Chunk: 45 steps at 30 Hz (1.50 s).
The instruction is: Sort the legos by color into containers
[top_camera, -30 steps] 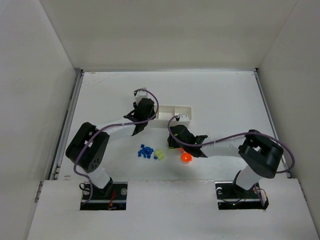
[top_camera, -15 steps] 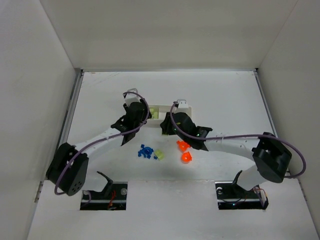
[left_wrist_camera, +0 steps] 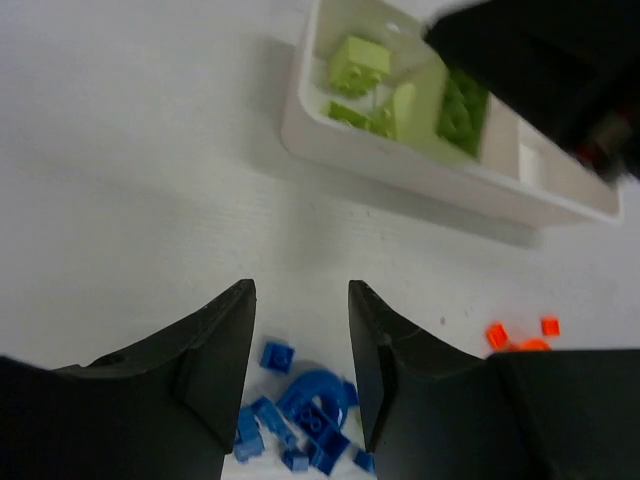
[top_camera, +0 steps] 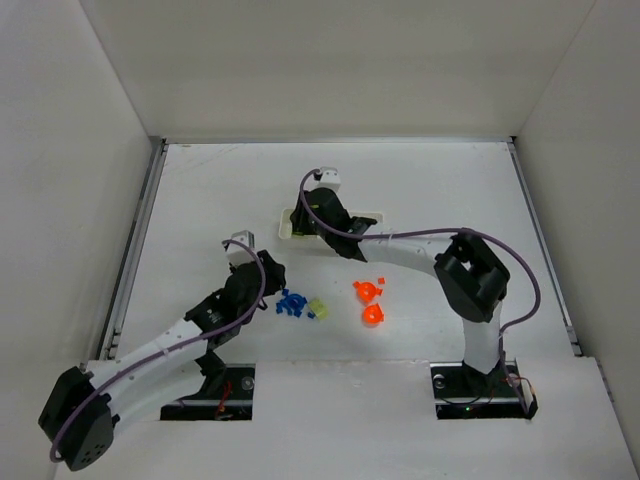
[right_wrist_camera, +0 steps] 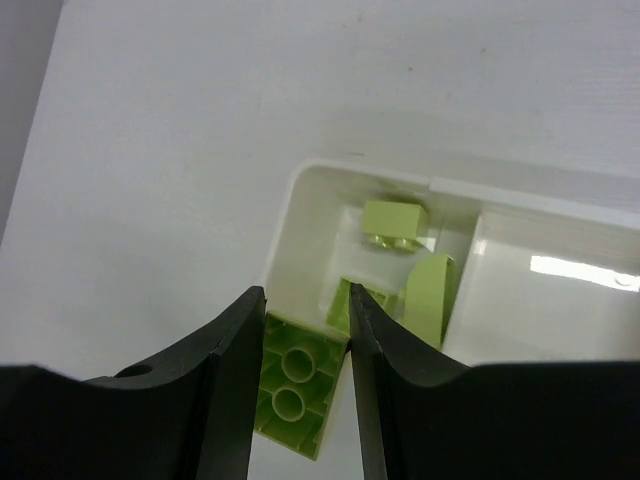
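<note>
Two grippers are on my screens, and they differ. The right gripper (right_wrist_camera: 304,300) is clamped on a light green brick (right_wrist_camera: 295,388). Its hollow underside faces the wrist camera and both fingers press its sides. The brick hangs at the corner of the white tray (right_wrist_camera: 300,178), by the end compartment nearest the surface's left edge. I cannot tell whether the brick touches the wall. Several more light green pieces (right_wrist_camera: 392,222) lie in that end compartment, one of them a block and one a rounded bit leaning on the divider.

From the top camera, the tray sits midway across the surface, closer to the far edge than to the near one.

The left gripper (left_wrist_camera: 300,300) has its fingers apart with nothing between them. It hangs over bare surface just beyond a cluster of blue pieces (left_wrist_camera: 312,420), which lies toward the near edge, a little left of centre. Just to the right of the cluster is one loose light green bit (top_camera: 318,309). The orange pieces (top_camera: 370,302) lie farther right, near the same edge and well apart from the tray.
</note>
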Motion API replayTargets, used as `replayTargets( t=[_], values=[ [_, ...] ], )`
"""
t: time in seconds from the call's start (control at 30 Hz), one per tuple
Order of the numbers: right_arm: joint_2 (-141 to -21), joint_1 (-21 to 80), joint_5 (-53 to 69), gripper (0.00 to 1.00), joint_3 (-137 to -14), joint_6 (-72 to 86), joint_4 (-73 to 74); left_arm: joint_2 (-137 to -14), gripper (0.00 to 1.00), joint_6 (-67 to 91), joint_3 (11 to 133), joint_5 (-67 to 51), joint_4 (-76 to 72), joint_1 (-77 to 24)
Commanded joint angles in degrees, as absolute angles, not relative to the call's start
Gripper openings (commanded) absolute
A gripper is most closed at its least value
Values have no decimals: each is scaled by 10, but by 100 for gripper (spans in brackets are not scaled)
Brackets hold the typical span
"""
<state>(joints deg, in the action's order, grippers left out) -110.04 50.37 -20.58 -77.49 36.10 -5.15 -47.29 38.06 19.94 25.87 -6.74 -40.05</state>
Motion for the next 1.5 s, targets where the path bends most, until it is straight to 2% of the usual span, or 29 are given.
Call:
replayTargets(
  t=[0.0,0.13,0.27,0.3,0.4,0.67,1.2,1.47],
  values=[
    [-1125,501,-209,36,-843,381,-43,-421,39,410,178,266,-7,-470],
    [-1143,501,-212,40,-860,388,-40,-407,40,441,166,308,27,-538],
    [-1155,501,-213,47,-876,390,-28,-413,41,468,162,344,40,-598],
    [-1156,500,-214,53,-873,391,-26,-430,41,476,165,346,34,-625],
    [-1148,498,-214,59,-862,394,-27,-467,43,482,178,359,26,-668],
    [-1036,498,-222,60,-752,375,-68,-578,50,475,231,392,4,-768],
    [-886,522,-240,60,-497,386,-176,-687,51,480,250,414,-94,-741],
    [-828,523,-240,62,-431,405,-204,-735,51,465,256,402,-137,-729]
  ],
)
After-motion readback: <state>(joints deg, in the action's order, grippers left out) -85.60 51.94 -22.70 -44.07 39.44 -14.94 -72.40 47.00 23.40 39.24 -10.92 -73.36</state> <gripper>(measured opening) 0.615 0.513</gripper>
